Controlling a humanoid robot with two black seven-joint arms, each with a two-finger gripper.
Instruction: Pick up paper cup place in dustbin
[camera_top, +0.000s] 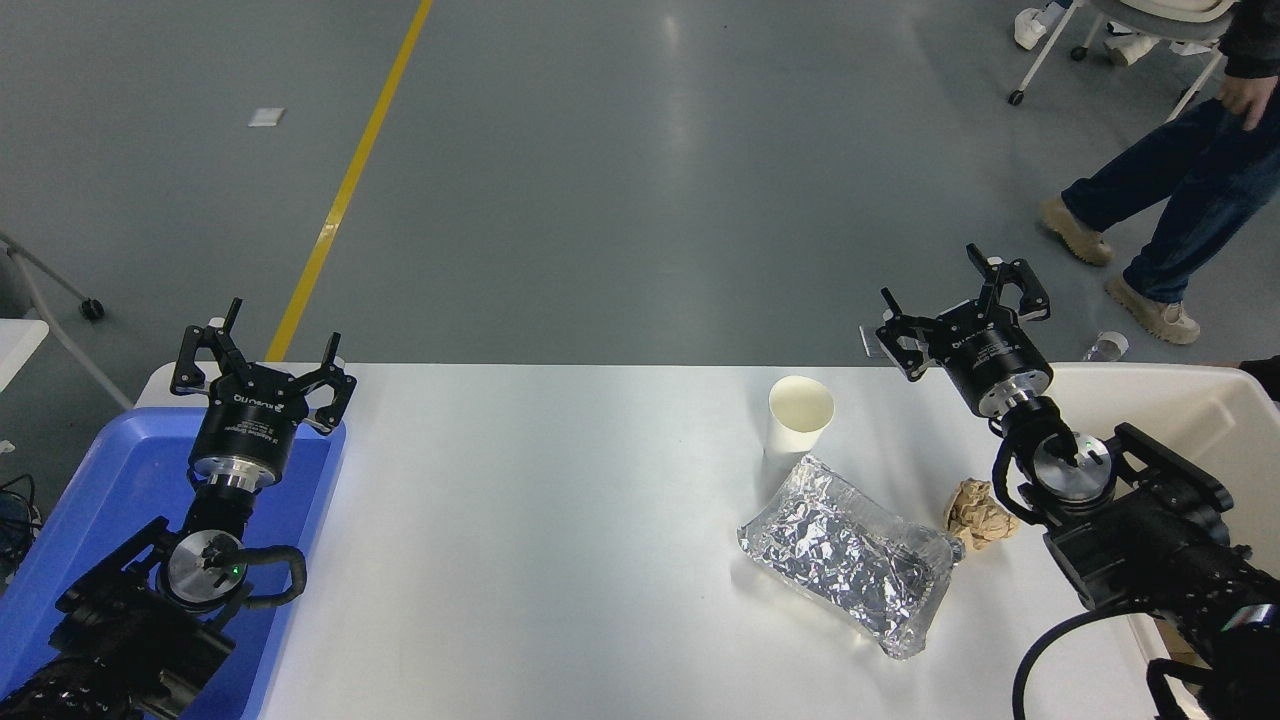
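Task not started. Cup (800, 414) upright on table (550, 520), far side, just behind foil pouch (848, 555); nothing gripped. Right gripper (962, 312) raised near far edge, right of cup, fingers spread, empty. Left gripper (262, 362) parked over blue tray (100, 470), fingers spread. Left to do: reach, grasp, lift, carry to bin (1200, 385), release. Bin cut off at right edge and partly hidden by right arm; its contents not visible. Paper ball (980, 513) beside pouch.

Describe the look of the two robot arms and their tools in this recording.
Both arms are black, boxy and jointed. Each has a silver disc with a green light at the wrist and looping black cables. The left tool and right tool are black cylinders with white lettering, a silver collar and thin black linkage fingers.
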